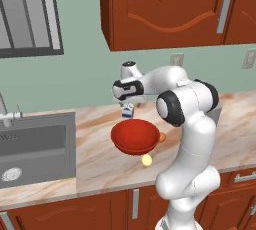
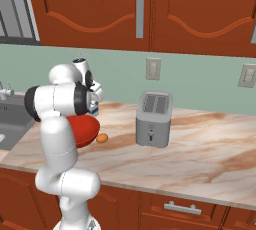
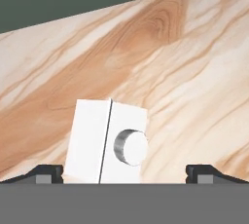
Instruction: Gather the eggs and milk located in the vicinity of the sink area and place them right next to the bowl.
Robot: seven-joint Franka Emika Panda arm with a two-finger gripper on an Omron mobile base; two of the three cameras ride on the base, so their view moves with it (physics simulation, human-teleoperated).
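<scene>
So the gripper [image 3: 124,172] hangs right above the milk [image 3: 107,142], jaws spread wide and holding nothing. Looking down along the hand, the carton's gabled top sits between the two fingertips [image 3: 46,173], a bit closer to one side than the other. The milk [image 1: 128,111] stands on the counter [image 1: 100,164] just behind the bowl [image 1: 135,136], both eggs close by the bowl too. I'd guess straight up is the safe way out.
</scene>
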